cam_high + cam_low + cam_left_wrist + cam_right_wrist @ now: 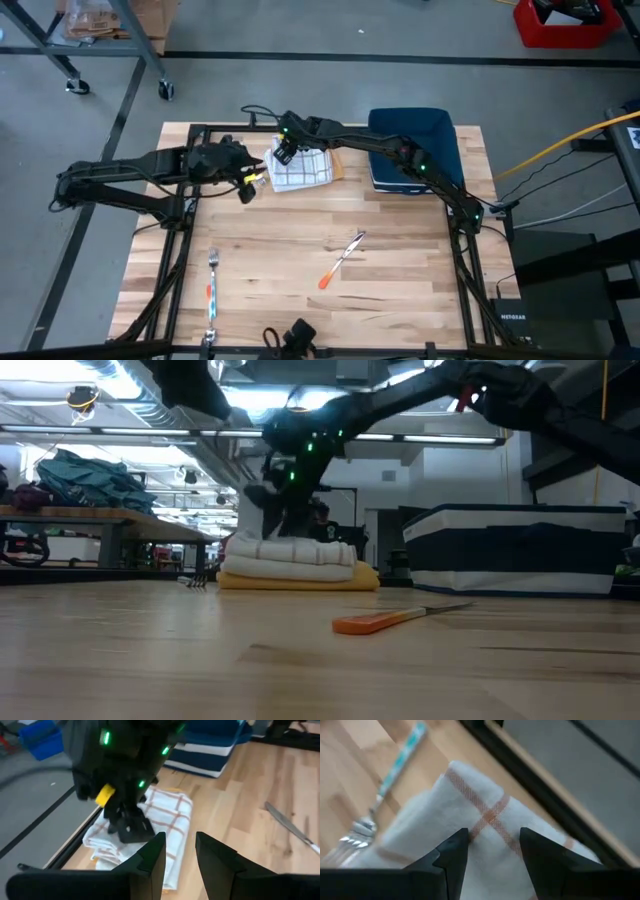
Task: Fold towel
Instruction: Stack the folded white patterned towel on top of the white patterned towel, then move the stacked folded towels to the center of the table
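**High view: towel folded at table's far edge**

Right claw [285,152] hides part of the white towel with orange-red checks [305,168]; fingers [451,855] apart, hovering over cloth, holding nothing. Left claw [247,181] just beside the towel, fingers [152,855] slightly apart, empty. Yellow cloth [300,580] underneath, mostly covered.

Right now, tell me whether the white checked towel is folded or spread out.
Folded. The white towel with orange-red check stripes lies as a compact stack of rounded layers, seen edge-on in the low view, on a yellow cloth.
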Controlling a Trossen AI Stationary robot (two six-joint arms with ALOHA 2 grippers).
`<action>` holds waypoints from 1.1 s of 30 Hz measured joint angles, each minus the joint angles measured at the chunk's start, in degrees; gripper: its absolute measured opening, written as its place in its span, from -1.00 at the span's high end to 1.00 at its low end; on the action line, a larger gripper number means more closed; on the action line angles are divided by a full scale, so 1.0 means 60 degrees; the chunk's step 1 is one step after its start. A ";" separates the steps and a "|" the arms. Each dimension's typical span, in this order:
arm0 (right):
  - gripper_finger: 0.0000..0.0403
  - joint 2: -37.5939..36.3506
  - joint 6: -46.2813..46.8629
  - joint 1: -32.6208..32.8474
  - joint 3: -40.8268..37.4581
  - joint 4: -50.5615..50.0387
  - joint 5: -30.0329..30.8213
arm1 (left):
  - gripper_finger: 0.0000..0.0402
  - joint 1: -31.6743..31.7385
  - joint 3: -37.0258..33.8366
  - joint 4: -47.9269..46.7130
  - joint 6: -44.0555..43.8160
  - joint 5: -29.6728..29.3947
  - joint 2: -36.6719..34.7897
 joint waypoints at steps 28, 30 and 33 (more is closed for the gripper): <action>0.09 -0.0803 -0.0041 0.0178 0.0934 -0.2109 -0.0185 | 0.50 -0.0795 -0.0015 -0.0154 -0.0051 -0.0119 0.0070; 0.09 -0.1055 -0.0198 0.0211 0.0954 -0.2562 0.0009 | 0.50 -0.0795 -0.0015 -0.0145 -0.0289 -0.0117 0.0127; 0.09 -0.1440 -0.0238 0.0222 0.0962 -0.3087 0.0209 | 0.50 -0.0795 -0.0015 -0.0122 -0.0694 -0.0127 0.0330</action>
